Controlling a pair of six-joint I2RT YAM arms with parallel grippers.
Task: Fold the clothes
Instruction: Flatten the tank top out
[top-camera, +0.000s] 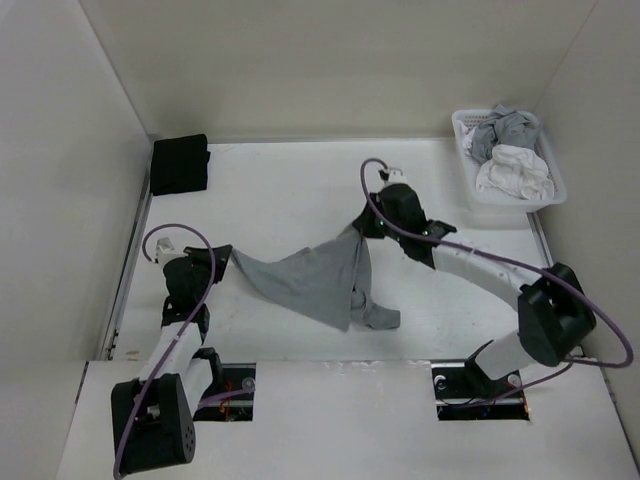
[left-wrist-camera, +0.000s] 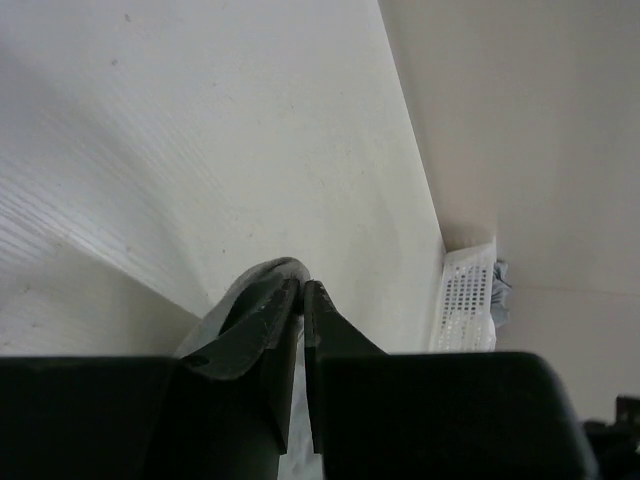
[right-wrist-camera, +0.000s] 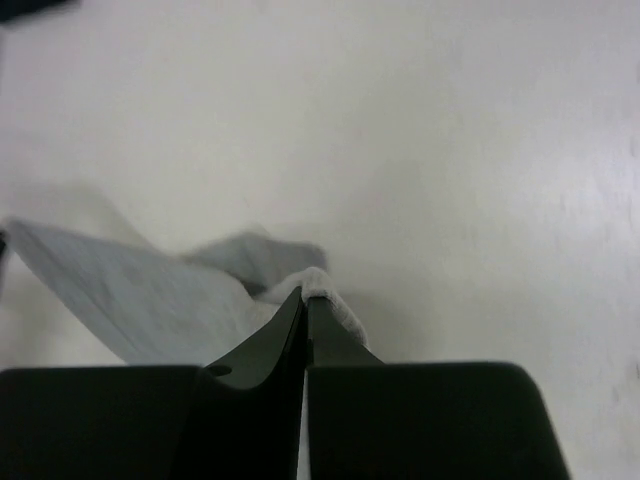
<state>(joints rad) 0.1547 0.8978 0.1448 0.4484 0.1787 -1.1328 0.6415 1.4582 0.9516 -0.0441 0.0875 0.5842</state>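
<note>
The clothes, a plain light grey T-shirt (top-camera: 320, 282), hang stretched between my two grippers above the white table, with the lower part drooping onto the table near the front. My left gripper (top-camera: 222, 258) is shut on the shirt's left corner; grey fabric (left-wrist-camera: 255, 280) curls over its fingertips. My right gripper (top-camera: 362, 225) is shut on the shirt's upper right edge, and a fold of grey cloth (right-wrist-camera: 335, 300) wraps over its tips. More of the shirt (right-wrist-camera: 130, 300) spreads to the left in the right wrist view.
A black cloth bundle (top-camera: 179, 163) lies at the back left corner. A white perforated basket (top-camera: 468, 125) at the back right holds grey and white garments; its basket wall (left-wrist-camera: 465, 300) shows in the left wrist view. White walls enclose the table.
</note>
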